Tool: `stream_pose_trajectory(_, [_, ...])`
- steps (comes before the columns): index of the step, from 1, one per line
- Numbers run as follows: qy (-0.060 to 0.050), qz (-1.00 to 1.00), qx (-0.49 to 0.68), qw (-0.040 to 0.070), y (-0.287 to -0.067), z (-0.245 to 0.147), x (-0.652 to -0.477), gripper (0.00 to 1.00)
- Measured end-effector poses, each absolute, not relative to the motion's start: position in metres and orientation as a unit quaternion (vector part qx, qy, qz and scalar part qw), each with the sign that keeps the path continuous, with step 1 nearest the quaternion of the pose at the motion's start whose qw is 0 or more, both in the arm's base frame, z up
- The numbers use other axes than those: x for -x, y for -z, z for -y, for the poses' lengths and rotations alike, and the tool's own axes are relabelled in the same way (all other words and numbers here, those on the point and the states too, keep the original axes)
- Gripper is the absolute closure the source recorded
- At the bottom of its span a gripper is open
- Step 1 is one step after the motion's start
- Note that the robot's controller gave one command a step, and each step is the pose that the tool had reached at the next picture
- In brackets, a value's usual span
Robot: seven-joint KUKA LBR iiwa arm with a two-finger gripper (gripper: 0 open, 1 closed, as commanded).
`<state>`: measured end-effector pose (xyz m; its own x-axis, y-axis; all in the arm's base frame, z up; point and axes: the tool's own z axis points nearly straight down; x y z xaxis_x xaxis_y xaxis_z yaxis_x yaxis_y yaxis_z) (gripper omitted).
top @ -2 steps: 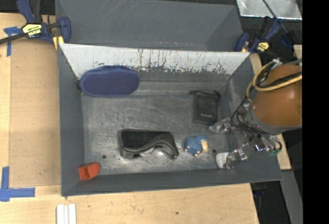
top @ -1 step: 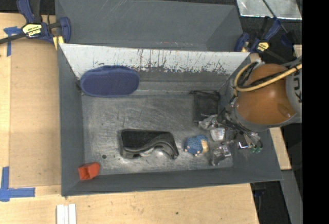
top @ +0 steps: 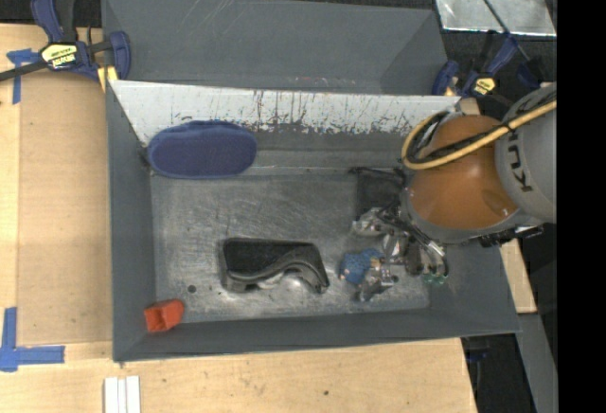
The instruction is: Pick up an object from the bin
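Observation:
My gripper [top: 390, 255] is low in the bin's front right part, under the arm's orange cover. A small blue thing [top: 357, 266] lies on the floor right against the gripper's left side; whether the gripper has hold of it is hidden by its metal parts. A black curved thing [top: 270, 263], long and flat with a shiny edge, lies a little to the left of the gripper, near the front wall.
A dark blue oval pad [top: 202, 151] rests against the back wall at the left. A small orange block [top: 164, 315] sits in the front left corner. A dark shape [top: 379, 182] lies by the back wall just behind the gripper.

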<state>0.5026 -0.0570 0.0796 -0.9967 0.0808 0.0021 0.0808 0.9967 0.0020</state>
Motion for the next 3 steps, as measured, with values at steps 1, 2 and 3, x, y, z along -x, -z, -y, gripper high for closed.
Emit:
stream_pose_trajectory(1, [-0.002, 1.000, 0.029, -0.002, -0.074, 0.054, -0.500, 0.00])
stream_pose_trajectory(2, [-0.001, 1.000, 0.028, -0.009, -0.076, 0.053, -0.504, 1.00])
stream_pose_trajectory(3, [-0.001, 1.000, 0.003, -0.006, -0.227, 0.056, -0.510, 1.00])
